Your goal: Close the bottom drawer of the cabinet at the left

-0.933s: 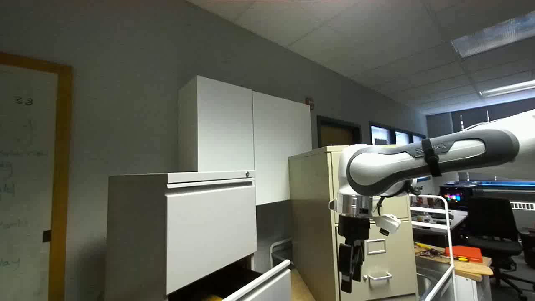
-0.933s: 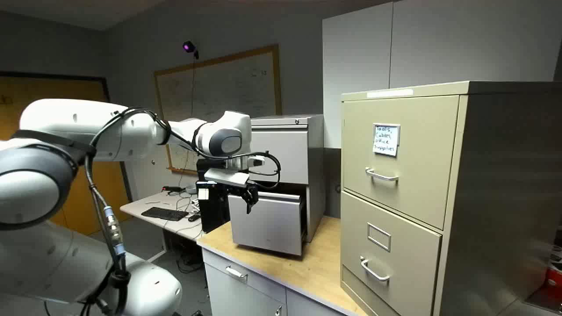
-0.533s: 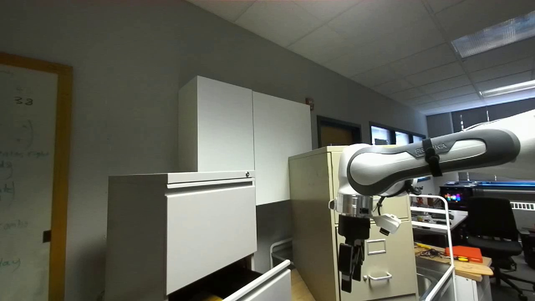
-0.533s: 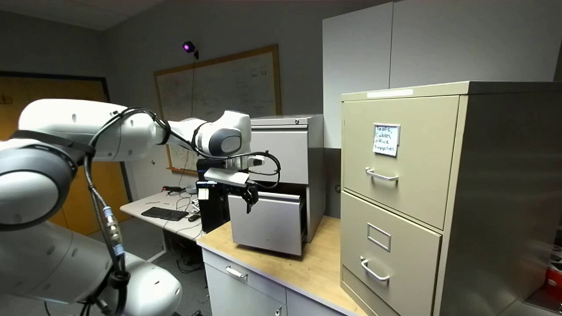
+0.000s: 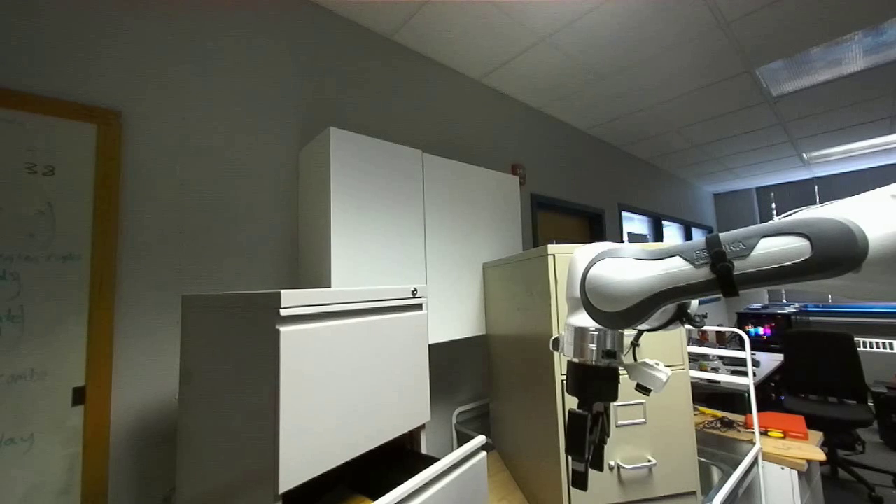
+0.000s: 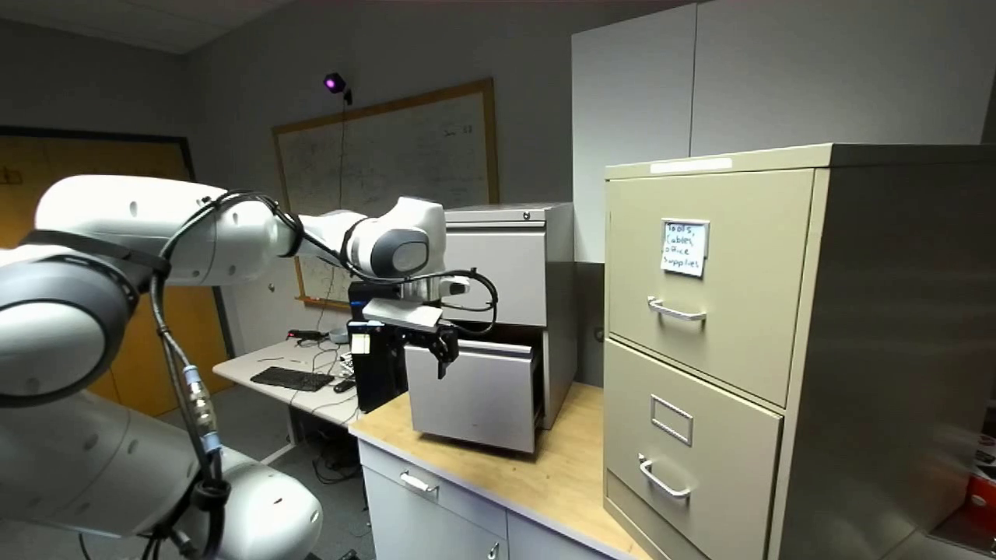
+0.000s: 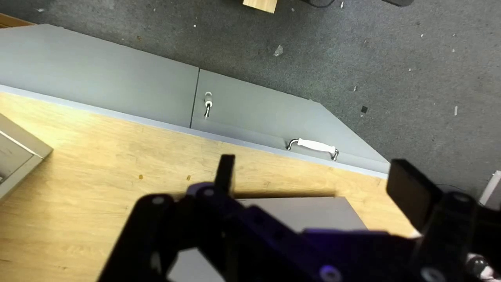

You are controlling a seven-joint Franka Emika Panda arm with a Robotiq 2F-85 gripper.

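The cabinet is light grey-white metal, and it shows in both exterior views [image 5: 353, 399] [image 6: 560, 311]. Its upper drawer is shut. The bottom drawer stands pulled out, with its pale front and rim showing in both exterior views [image 5: 448, 476] [image 6: 475, 400] and its front partly showing in the wrist view [image 7: 309, 213]. Something yellow [image 5: 350, 498] lies inside it. My gripper [image 5: 588, 465] points down in front of the drawer, with a gap between them in that exterior view. In the wrist view the gripper [image 7: 316, 182] has its fingers wide apart with nothing between them.
A beige filing cabinet with handles [image 6: 700, 420] stands beside the cabinet on the right. A wooden counter [image 6: 572, 467] carries the cabinet, with a handled grey base [image 7: 129, 82] below. White cupboards [image 5: 378, 210] hang behind. A desk [image 6: 257, 354] with a keyboard stands to the left.
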